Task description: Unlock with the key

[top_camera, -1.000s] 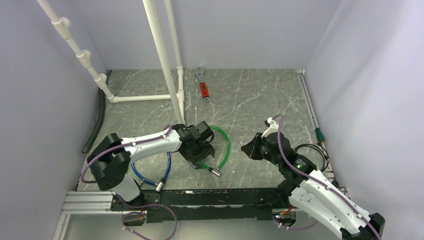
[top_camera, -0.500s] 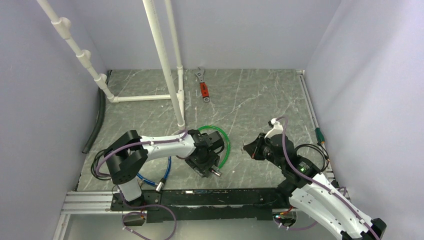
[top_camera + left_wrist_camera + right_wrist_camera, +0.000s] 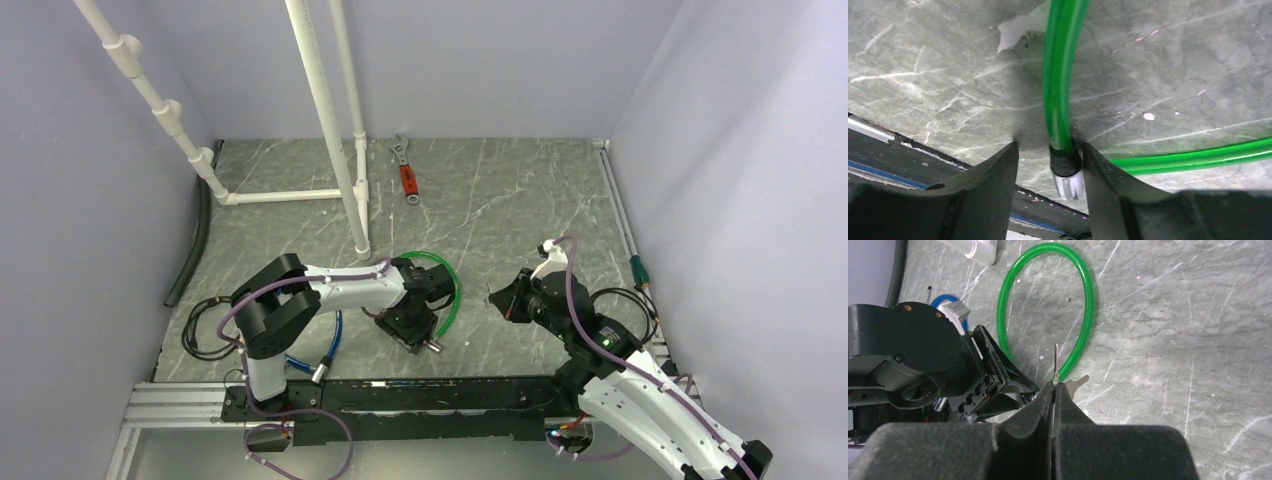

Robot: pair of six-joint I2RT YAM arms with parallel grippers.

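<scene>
Two claws busy
Right claw [image 3: 1054, 389] squeezes what looks like the key [image 3: 1056, 362]; left claw [image 3: 1048, 147] sits open around the green cable [image 3: 1060, 75].

Grey marbled counter [image 3: 520, 200], scuffed with pale scratches. Upper centre: red-handled wrench [image 3: 407, 180]. Upper left: white pipe frame [image 3: 280, 197] standing on it. Black hose [image 3: 190, 250] along left edge. Lower centre: green cable loop [image 3: 457, 285] lying flat, blue cable [image 3: 336, 330] just left.
</scene>
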